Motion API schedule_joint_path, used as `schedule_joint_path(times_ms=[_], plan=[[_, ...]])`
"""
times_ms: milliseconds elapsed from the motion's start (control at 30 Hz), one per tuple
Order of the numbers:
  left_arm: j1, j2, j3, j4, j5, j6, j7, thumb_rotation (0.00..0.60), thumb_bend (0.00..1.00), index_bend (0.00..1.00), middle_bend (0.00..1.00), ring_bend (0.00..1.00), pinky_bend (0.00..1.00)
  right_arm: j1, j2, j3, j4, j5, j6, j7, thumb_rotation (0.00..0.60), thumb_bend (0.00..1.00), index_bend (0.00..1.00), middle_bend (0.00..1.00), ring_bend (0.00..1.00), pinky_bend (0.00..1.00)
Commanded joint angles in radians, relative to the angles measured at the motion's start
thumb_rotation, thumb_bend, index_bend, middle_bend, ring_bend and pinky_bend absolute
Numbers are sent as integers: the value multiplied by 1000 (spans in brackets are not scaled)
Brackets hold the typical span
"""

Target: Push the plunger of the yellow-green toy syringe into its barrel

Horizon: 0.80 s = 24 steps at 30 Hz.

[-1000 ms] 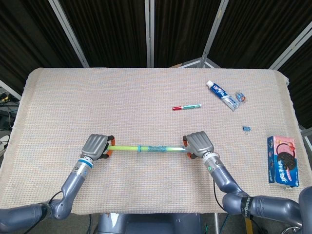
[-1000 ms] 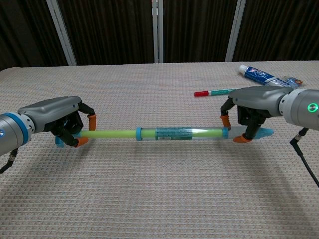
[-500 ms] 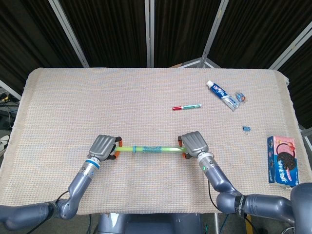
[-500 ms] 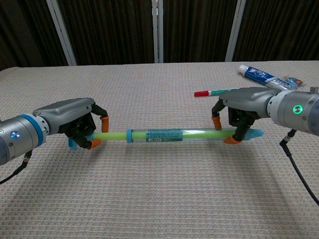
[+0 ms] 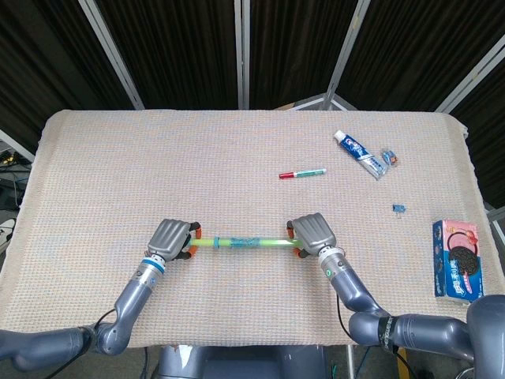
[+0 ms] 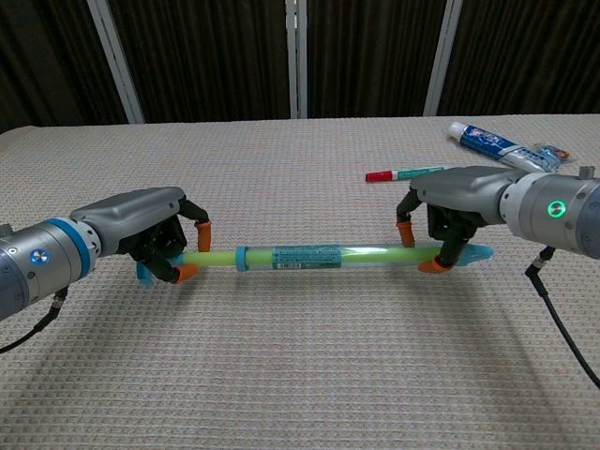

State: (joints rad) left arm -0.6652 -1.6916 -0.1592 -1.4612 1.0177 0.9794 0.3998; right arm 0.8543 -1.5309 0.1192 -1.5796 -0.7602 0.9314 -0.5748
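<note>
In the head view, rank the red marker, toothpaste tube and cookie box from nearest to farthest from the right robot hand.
From the right robot hand:
1. Red marker, beyond it, mid-table.
2. Toothpaste tube, farther back, to the right.
3. Cookie box, at the right edge.

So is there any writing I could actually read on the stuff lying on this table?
None reads clearly.
Cookie box: printing and a dark sandwich-cookie picture, but the lettering is too small to read.
Toothpaste tube: brand lettering blurred.
Syringe label, between the left hand and right hand: print too fine.
Marker: no legible text.
</note>
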Motion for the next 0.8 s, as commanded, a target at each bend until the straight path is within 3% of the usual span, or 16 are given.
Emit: schedule_joint_path(times_ms=[33,100,167,200,267,433,700,800], plan=[[-1,-1,3,3,2,0,-1,600,433,597,809,800,963,0,1,-2,2,-1,0,1,600,355,627,1000,1000,1000],[0,-1,6,4,3,-1,-3,600,416,446,809,800,961,0,2,-4,3,-3,-1,2,600,255,512,1000,1000,1000],[0,0,7,5,3,-3,-6,600,355,202,809,800,960,-1,3,-7,5,-6,-2,3,600,104,350,1000,1000,1000],[1,2,9,7,2,-5,-10,600,326,125,809,800,960,-2,5,-8,6,-8,-2,5,600,41,261,999,1000,1000],[3,6,11,10,3,-3,-12,600,270,6,809,800,960,-5,10,-10,6,-10,-1,9,600,0,146,998,1000,1000],[22,29,14,14,17,21,-37,600,264,0,805,800,960,-24,40,-16,-6,-34,15,29,600,0,33,995,1000,1000],[75,133,15,-24,72,94,-99,600,264,0,782,794,951,-93,149,-36,-77,-138,90,93,600,0,41,989,1000,1000],[107,207,24,-61,116,136,-132,600,264,0,715,736,886,-142,222,-53,-115,-234,143,151,600,0,81,955,995,1000]])
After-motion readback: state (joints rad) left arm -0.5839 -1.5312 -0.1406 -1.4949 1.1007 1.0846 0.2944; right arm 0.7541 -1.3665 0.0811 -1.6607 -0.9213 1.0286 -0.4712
